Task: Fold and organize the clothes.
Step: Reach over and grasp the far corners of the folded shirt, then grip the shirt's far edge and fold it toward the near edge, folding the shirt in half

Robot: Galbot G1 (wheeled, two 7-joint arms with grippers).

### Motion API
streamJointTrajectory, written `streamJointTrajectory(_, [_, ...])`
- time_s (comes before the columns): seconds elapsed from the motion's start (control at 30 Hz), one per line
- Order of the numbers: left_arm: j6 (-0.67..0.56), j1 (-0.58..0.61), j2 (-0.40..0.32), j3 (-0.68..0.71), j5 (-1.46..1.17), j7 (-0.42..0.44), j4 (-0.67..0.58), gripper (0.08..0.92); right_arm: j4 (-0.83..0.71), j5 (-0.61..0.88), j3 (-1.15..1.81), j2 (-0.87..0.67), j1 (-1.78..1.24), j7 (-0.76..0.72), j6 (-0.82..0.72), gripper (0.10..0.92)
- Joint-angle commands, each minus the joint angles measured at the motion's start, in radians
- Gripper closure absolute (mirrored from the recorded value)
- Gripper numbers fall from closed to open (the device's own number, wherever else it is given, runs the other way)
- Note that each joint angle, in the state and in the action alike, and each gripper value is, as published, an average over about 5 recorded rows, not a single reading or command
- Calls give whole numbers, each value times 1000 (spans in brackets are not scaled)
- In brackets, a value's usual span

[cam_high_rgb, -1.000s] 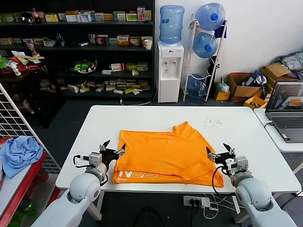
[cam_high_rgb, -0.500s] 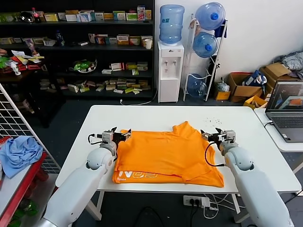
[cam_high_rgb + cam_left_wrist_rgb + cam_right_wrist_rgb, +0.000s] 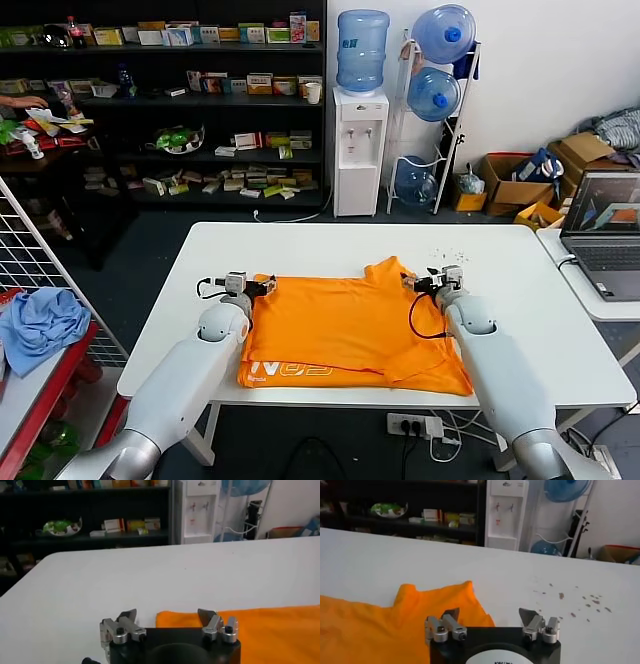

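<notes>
The clothes are one bright orange T-shirt (image 3: pixel 350 325) lying partly folded on the white table (image 3: pixel 300 245), with white lettering near its front left corner. My left gripper (image 3: pixel 255 283) sits open at the shirt's far left corner, and the left wrist view shows that orange corner (image 3: pixel 270 630) reaching between the open fingers of the gripper (image 3: pixel 166 615). My right gripper (image 3: pixel 425 279) stands open at the far right, by the raised sleeve. In the right wrist view the sleeve (image 3: pixel 380 625) lies under one finger of the gripper (image 3: pixel 489 613). Nothing is gripped.
A laptop (image 3: pixel 603 230) stands on a side table to the right. A light blue cloth (image 3: pixel 40 325) lies on a rack at the left. Dark specks (image 3: pixel 450 258) dot the table's far right. Behind the table stand a water dispenser (image 3: pixel 358 150) and stocked shelves (image 3: pixel 160 100).
Both arms have reached forward, from beside the middle of the shirt's left and right sides to its far corners. The shirt has not moved.
</notes>
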Motion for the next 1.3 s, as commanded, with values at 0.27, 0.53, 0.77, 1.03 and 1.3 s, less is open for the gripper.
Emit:
streamJointTrajectory(0.27, [10, 21, 12, 3, -5, 14, -5, 449, -91, -53, 8, 51, 41, -5, -19, 601])
streamJointTrajectory(0.53, [-6, 76, 67, 10, -24, 17, -131, 684, 53, 21, -9, 18, -14, 63, -29, 818])
streamJointTrajectory(0.77, [-25, 143, 149, 3, -37, 15, -321, 873, 352, 97, -40, -71, -136, 151, -45, 900])
streamJointTrajectory(1.03, [-9, 253, 251, -24, -73, -7, -519, 902, 647, 138, -28, -210, -356, 235, -80, 900])
streamJointTrajectory(1.3, [50, 421, 344, -53, -110, -51, -703, 902, 899, 190, 18, -338, -587, 331, -199, 900])
